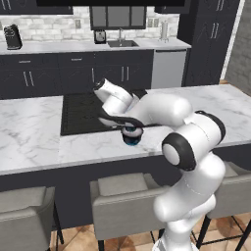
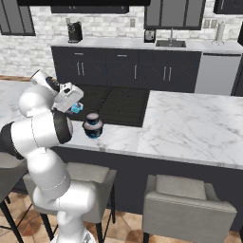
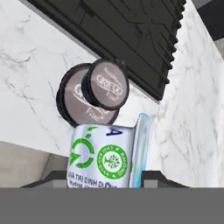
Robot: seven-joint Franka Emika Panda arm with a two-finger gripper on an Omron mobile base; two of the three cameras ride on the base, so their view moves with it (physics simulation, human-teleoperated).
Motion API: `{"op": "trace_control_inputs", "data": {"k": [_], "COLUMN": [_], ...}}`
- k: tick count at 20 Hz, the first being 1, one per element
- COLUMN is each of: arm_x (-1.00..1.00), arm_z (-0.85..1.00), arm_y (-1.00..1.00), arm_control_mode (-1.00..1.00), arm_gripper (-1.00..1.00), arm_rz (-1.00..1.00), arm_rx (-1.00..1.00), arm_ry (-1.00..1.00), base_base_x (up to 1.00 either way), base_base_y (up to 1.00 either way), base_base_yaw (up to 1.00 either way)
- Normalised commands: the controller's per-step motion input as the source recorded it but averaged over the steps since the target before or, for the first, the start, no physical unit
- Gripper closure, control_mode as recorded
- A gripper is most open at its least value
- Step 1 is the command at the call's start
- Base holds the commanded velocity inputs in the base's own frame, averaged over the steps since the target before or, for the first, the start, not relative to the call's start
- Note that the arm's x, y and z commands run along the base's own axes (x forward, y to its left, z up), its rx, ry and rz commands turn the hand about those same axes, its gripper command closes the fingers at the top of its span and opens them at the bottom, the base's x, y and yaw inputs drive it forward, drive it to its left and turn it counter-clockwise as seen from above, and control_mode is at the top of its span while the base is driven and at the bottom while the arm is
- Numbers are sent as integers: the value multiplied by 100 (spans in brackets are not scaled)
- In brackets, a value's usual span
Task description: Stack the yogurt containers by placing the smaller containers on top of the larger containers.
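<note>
Gripper point(image 3: 105, 177) closed on the light-blue cup point(image 3: 103, 159), held above the counter's near edge. Just beyond, the lesser dark cup point(image 3: 106, 84) already sits on the widest dark cup point(image 3: 81, 103), near the near edge of the marble counter point(image 2: 190, 123). Judged step: last stacking. Next: centre over the pale top, lower, release. Behind: black cooktop point(image 2: 116, 102), then dark cabinets point(image 2: 128, 69).

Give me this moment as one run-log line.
gripper: jaws shut on light-blue cup | position: to the side of stack | stack: smaller dark cup on larger dark cup | surface: marble counter
</note>
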Motion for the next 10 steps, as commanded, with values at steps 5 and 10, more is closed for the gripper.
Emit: {"op": "trace_control_inputs", "data": {"k": [5,10], "arm_x": [0,0], "arm_z": [0,0], "arm_y": [0,0], "arm_control_mode": [-100,-100], "arm_gripper": [100,100], "arm_rz": [16,14], "arm_rx": [-3,-15], "arm_ry": [21,6], "base_base_x": [0,0], "base_base_y": [0,0], "base_base_yaw": [0,0]}}
